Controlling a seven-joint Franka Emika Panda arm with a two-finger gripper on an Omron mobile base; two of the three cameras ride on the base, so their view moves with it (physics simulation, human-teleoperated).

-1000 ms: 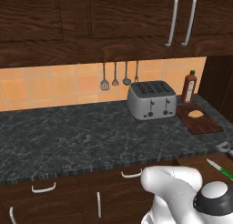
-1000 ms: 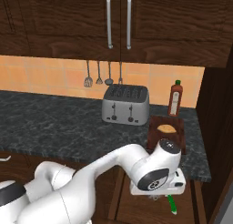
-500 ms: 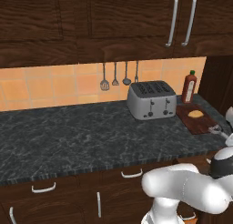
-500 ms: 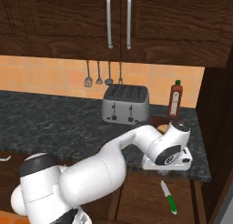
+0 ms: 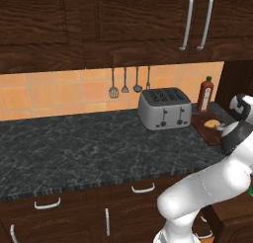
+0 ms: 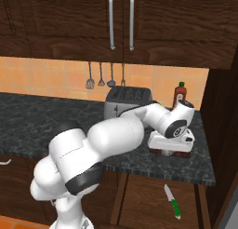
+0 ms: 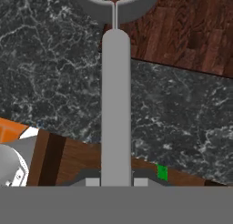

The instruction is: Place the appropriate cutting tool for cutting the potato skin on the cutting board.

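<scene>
We have the peeler (image 7: pixel 116 104) in the gripper (image 7: pixel 116 181), its long grey handle running straight out from between the fingers, the jaws pinching it at the near end of the handle; its forked head (image 7: pixel 116 4) reaches out over the near edge of the cutting board (image 7: pixel 182 27), while the handle hangs above the dark stone counter (image 7: pixel 54 68); in the left base view the board (image 5: pixel 207 128) lies at the right end of the counter beside the toaster (image 5: pixel 164 108), with the potato (image 5: pixel 212 123) on it and a red bottle (image 5: pixel 204 94) behind; the green-handled knife (image 6: pixel 171 201) shows low down in front of the cabinets in the right base view, well apart from the board; we judge the peeler light, stiff and smooth, likely to swing or slip in a grip this far from its head, so a hold nearer mid-handle would steady it; the release should come low over bare board, clear of the potato.
</scene>
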